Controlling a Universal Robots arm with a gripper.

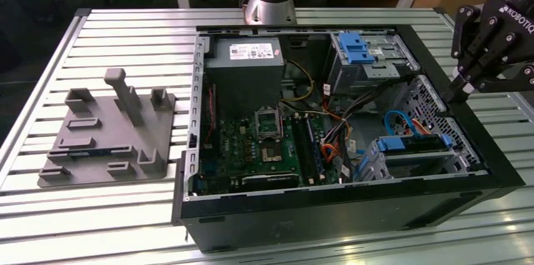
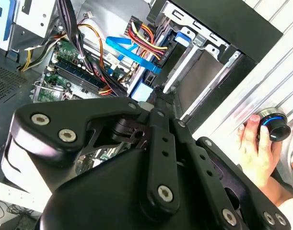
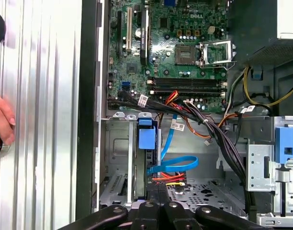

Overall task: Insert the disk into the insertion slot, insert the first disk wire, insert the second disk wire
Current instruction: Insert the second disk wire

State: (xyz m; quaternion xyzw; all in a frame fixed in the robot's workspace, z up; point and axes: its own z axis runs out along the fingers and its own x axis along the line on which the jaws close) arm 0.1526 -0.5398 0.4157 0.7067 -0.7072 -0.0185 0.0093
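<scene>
Trouble from here, as I judge it, lies in the wiring. The tool (image 1: 459,95) hangs over the computer case (image 1: 334,215) at the exterior view's right edge, its fingers drawn together to a point. I see nothing clearly pinched between them, though the tips sit close to the cables.

The disk (image 1: 414,147) already lies in the insertion slot (image 1: 376,166), the sheet-metal cage in the case's corner towards the exterior view's right. Its blue carrier shows at the near end. A blue wire (image 3: 172,163) loops just beside the disk's end, and a red and yellow bundle (image 3: 168,178) lies right under the fingertips. If I push a plug in slightly off its line, it could jam or bend its contacts. The black harness (image 3: 218,136) crossing the bay could also snag on the tool. Whether either plug is seated, I cannot tell.

The first wrist view looks straight down on the disk's edge and the motherboard (image 3: 184,48), showing how the wires run. The exterior view shows the tool's place over the case, the grey fixture (image 1: 109,134) on the table (image 1: 125,215) and the other bay with its blue tab (image 1: 354,47). The second wrist view shows a person's hand (image 2: 255,146) on a blue-ringed knob (image 2: 275,127) outside the case.
</scene>
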